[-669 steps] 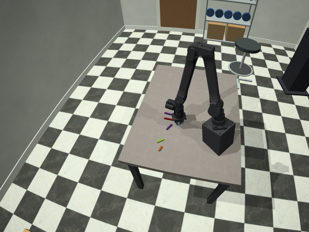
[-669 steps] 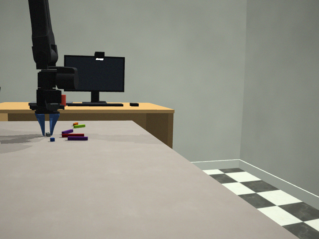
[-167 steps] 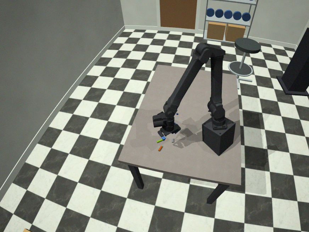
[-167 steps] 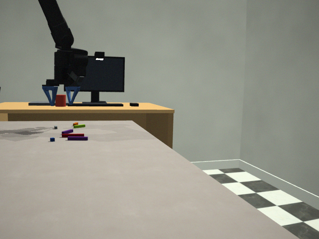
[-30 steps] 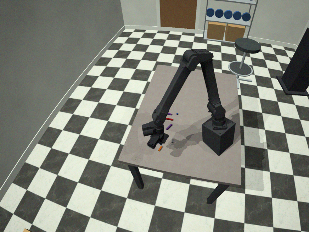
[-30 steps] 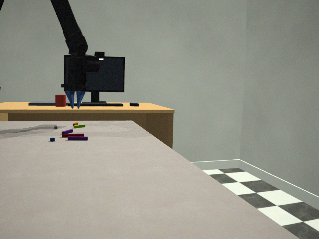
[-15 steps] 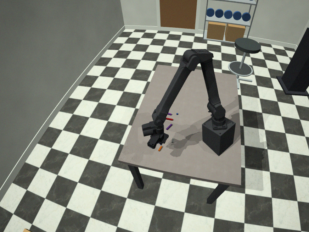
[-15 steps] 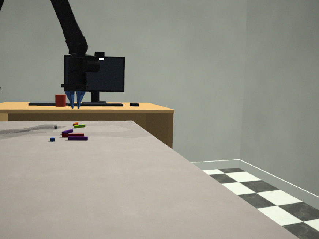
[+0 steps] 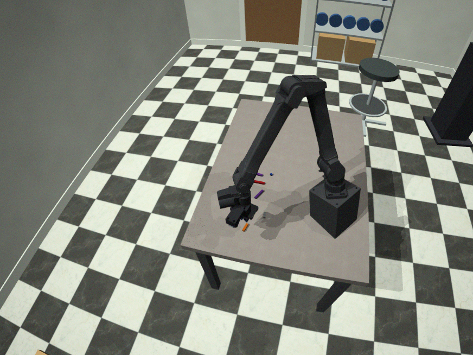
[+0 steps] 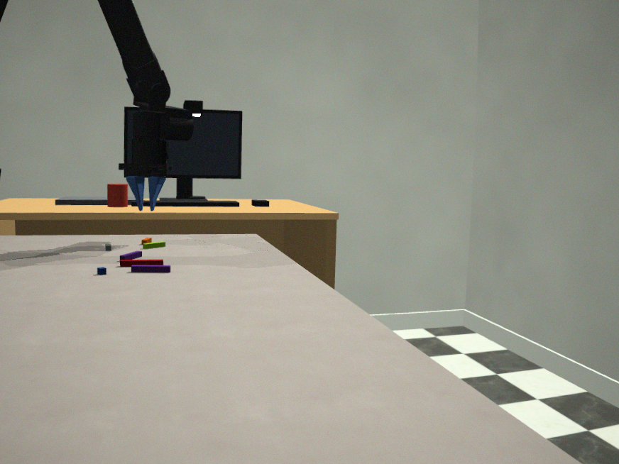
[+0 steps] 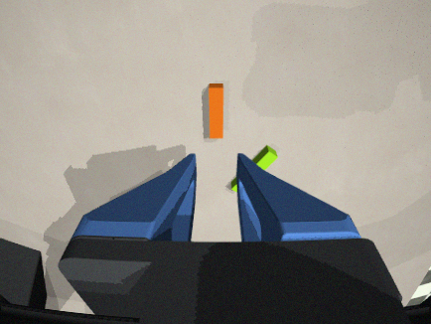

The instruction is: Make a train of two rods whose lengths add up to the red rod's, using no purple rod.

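Nearest me on the exterior view, the blue rod [image 9: 271, 174] [image 10: 101, 271] and near purple rod [image 9: 259, 174] [image 10: 150, 268] lie on the bench [image 9: 305, 244] [image 10: 299, 374] [image 11: 124, 75], just in front of the red rod [image 9: 259, 182] [image 10: 141, 262]. Behind red is the far purple rod [image 9: 259, 194] [image 10: 130, 255]. Farther off I have the lime rod [image 10: 153, 245] [image 11: 265, 160], with the grey rod [image 9: 264, 215] [image 10: 108, 247] off to one side, and farthest the orange rod [image 9: 245, 227] [image 10: 146, 240] [image 11: 215, 111]. My end effector [image 9: 244, 214] [image 10: 146, 209] [image 11: 216, 163] hangs above that far group, fingers fairly narrow but parted, with nothing between them.

By my sum, grey plus orange matches red. Those two lie apart, so no train exists yet. I judge that picking one up, joining them in line, releasing and withdrawing all remain. Lime sits near orange, so I'd watch its clearance.

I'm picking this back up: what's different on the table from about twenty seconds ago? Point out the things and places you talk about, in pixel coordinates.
The grey rod [image 9: 264, 215] [image 10: 108, 247], then between the fingertips near the blue rod [image 9: 271, 174] [image 10: 101, 270], has moved toward the orange rod's [image 9: 245, 227] [image 10: 146, 240] [image 11: 215, 111] end and been let go. The gripper [image 9: 245, 219] [image 10: 146, 208] [image 11: 216, 163] has moved that way too, raised, partly open, holding nothing. The blue, orange, lime [image 10: 153, 245] [image 11: 267, 158], red [image 9: 259, 182] [image 10: 141, 262] and purple rods [image 9: 259, 194] [image 10: 150, 268] look unmoved.
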